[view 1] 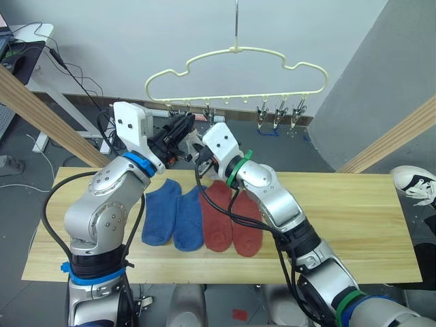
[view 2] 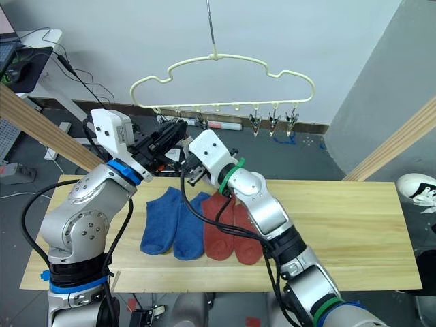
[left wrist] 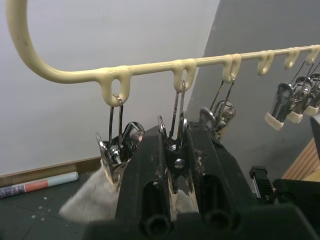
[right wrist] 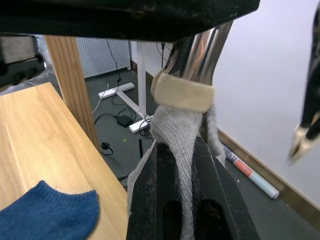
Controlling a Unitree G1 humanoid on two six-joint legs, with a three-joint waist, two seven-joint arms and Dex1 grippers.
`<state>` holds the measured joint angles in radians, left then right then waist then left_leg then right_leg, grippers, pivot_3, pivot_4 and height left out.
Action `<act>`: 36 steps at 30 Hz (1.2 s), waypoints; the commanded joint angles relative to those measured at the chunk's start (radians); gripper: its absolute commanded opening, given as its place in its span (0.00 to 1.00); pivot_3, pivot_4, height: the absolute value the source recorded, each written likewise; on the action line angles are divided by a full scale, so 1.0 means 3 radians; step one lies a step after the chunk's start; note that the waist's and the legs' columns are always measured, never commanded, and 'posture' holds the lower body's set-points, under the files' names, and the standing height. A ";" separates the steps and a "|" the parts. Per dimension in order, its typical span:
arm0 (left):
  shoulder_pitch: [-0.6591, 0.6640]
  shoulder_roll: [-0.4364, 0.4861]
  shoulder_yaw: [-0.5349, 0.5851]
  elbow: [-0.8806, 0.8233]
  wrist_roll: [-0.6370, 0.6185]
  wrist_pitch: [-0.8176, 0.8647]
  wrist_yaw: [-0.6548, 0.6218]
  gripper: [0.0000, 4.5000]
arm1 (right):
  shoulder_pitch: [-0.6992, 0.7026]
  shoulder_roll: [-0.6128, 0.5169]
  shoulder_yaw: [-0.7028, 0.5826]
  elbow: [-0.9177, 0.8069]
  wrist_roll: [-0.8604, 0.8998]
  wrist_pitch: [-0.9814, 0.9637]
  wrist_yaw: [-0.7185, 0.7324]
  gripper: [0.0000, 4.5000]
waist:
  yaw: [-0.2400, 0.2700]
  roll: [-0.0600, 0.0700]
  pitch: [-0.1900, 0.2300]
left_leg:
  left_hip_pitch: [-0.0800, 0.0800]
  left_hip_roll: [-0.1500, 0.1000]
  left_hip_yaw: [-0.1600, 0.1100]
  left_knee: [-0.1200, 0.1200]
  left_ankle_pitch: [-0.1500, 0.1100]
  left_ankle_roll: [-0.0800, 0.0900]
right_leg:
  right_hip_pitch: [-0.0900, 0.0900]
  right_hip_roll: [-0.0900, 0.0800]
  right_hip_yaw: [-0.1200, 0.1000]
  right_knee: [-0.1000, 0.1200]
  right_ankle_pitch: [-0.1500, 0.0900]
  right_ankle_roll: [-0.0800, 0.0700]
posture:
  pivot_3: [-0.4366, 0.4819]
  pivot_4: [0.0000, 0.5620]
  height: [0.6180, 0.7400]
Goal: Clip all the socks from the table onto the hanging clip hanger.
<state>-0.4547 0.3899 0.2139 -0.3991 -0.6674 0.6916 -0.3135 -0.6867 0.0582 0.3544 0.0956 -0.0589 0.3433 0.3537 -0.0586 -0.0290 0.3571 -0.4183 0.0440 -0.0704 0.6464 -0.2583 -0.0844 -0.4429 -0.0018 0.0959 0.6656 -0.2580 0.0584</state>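
Your grey sock (right wrist: 175,135) is up at the clip hanger (view 1: 235,75), pinched lengthwise between the closed fingers of your right tool (right wrist: 182,200), its top edge fed into the padded mouth of a metal clip (right wrist: 185,90). You hold it by its upper part, likely so the cuff stays stiff enough to slide between the clip's pads. Your left tool (left wrist: 175,165) is shut on the handles of that second clip (left wrist: 175,135) from the hanger's left end; I judge it is squeezing the clip so it gapes for the sock. Just beside it, the first clip (left wrist: 117,147) already has pale grey fabric (left wrist: 92,200) hanging from it, so one sock looks done and this would be the second.

Both tools meet under the left part of the hanger, above the far edge of the surface (view 1: 340,225). Three clips (view 1: 279,112) further right hang bare. Below, two blue socks (view 1: 174,211) and two rust red socks (view 1: 231,218) lie flat side by side, touching, toes toward you, near the middle of the planks.

Before you ease the left tool's squeeze, check the cuff sits deep between the pads; a shallow bite could let the sock slip free when your right tool lets go. The hanger swings from a thin hook (view 1: 236,24), so push gently
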 commanded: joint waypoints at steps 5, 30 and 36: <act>-0.0020 0.0009 0.0038 -0.0137 -0.0048 -0.0030 0.0014 0.06 | 0.0031 0.0089 -0.0004 -0.0268 0.0061 -0.0026 0.0013 0.00 | -0.0002 0.0000 0.0000 | 0.0001 0.0000 0.0000 0.0001 0.0000 0.0000 | 0.0000 0.0000 0.0000 0.0002 0.0000 0.0000 | 0.42 0.61 1.00; 0.0134 0.0029 0.0083 -0.0197 -0.0188 0.0088 0.0043 0.52 | -0.0098 0.0317 -0.0149 -0.0174 0.0104 -0.0108 -0.0034 0.00 | -0.0002 -0.0001 -0.0001 | 0.0002 0.0001 -0.0001 0.0003 0.0000 0.0000 | 0.0000 0.0000 -0.0002 0.0008 0.0001 -0.0002 | 0.42 0.60 1.00; 0.0283 0.0111 0.0086 -0.0268 -0.0191 0.0098 -0.0054 0.65 | -0.0089 0.0314 -0.0137 -0.0169 0.0113 -0.0107 -0.0015 0.00 | -0.0003 -0.0001 -0.0001 | 0.0004 0.0000 -0.0001 0.0007 0.0001 0.0000 | -0.0004 0.0000 -0.0002 0.0025 0.0001 -0.0001 | 0.42 0.59 1.00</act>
<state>-0.3761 0.4132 0.2302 -0.4279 -0.7066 0.7312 -0.3176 -0.7017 0.1302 0.3114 0.0810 -0.0458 0.3342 0.3469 -0.0595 -0.0294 0.3568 -0.4172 0.0441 -0.0707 0.6484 -0.2581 -0.0845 -0.4445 -0.0017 0.0953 0.6740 -0.2577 0.0579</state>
